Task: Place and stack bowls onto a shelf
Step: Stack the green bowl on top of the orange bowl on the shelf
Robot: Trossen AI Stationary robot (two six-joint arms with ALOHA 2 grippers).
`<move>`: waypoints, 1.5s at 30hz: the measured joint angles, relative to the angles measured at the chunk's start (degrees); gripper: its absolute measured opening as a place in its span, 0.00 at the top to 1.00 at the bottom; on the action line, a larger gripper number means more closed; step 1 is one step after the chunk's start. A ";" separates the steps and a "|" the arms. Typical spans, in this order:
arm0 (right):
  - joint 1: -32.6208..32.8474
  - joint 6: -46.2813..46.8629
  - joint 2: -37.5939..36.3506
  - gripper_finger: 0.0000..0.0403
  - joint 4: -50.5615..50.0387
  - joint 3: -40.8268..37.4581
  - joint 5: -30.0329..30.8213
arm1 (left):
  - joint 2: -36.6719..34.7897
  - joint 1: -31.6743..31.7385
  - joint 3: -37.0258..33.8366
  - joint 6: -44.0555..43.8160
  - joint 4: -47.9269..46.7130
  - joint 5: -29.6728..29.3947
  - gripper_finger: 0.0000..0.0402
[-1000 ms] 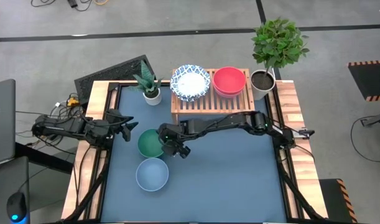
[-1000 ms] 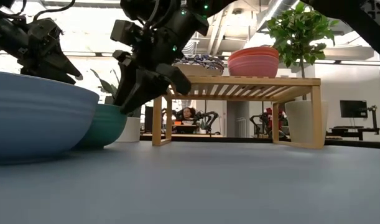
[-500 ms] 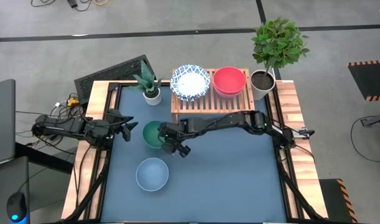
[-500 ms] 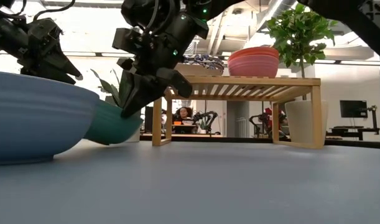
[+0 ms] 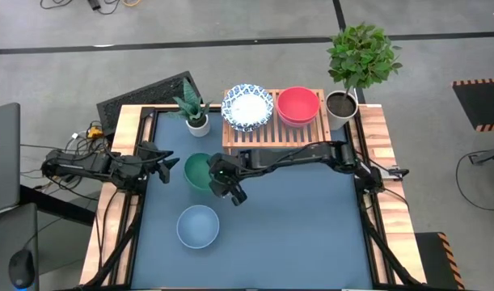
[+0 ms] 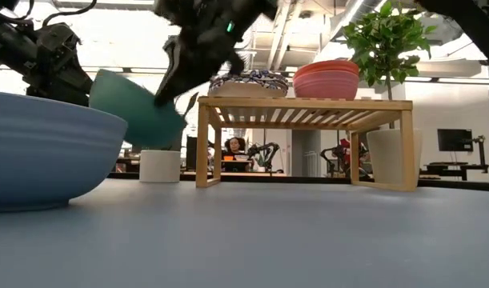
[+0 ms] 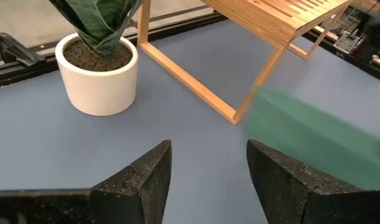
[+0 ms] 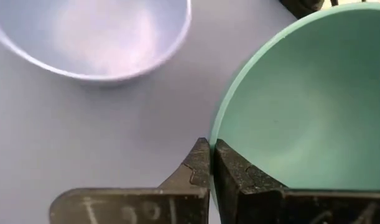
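Robotics lab, other robot arms (image 6: 264,152), monitor (image 6: 454,140), taped concrete floor (image 5: 230,40)

You have a smooth, faintly glossy green bowl (image 8: 301,99) — likely glazed — beside a light blue bowl (image 6: 44,148). The shelf (image 6: 304,112) is pale bare wood, the table (image 5: 295,226) matt blue — the gripper fingers (image 7: 146,180) look rough black.

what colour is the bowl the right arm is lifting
Green bowl, clearest in the right wrist view.
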 joint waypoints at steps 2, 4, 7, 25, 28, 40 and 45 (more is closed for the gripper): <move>0.74 0.71 -2.37 0.94 -0.62 0.00 -0.94 | 0.00 0.00 0.00 0.00 0.00 0.00 0.52; 1.51 1.67 -5.13 0.94 -2.07 0.00 -0.97 | 0.00 0.00 0.00 0.00 0.00 -0.02 0.52; 2.69 3.43 -9.71 0.94 -4.01 0.00 -0.58 | 0.00 0.00 0.00 0.02 0.00 -0.07 0.52; -2.44 17.62 -33.54 0.94 -33.85 0.00 38.53 | 0.00 0.00 0.00 0.02 0.00 -0.11 0.52; -6.99 20.71 -33.86 0.94 -39.60 0.00 38.29 | 0.00 0.00 0.00 0.02 0.01 -0.11 0.52; -19.22 21.14 -32.31 0.94 -46.76 0.02 26.03 | 0.00 0.00 0.00 0.04 -0.01 -1.08 0.52; -21.25 21.99 -32.48 0.94 -49.01 0.00 22.57 | 0.00 0.00 0.00 0.04 -0.02 -1.20 0.52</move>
